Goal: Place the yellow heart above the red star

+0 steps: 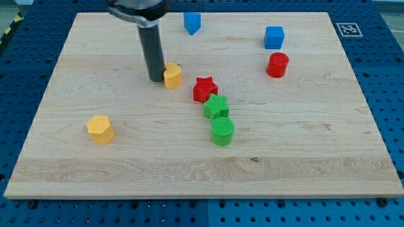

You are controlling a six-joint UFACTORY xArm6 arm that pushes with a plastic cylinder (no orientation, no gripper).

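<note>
My tip is down on the board, touching or just short of the yellow heart, at the heart's 9 o'clock. No hand on this rig, just a bare rod, so nothing opens, closes or grips.

Yellow heart sits at approx 10 o'clock from the red star, near it w/ a small gap between.

Red star touches or nearly touches the green star at its 5 o'clock; green cylinder sits right below that, approx 6 o'clock. These three make a tight diagonal chain.

Above the red star, 12 o'clock: bare wood up to the blue block, which sits close to the board's top edge.

Blue cube and red cylinder are close together, at 2 o'clock from the red star. Yellow hexagonal block is alone at 8 o'clock, w/ free board all round it.
</note>
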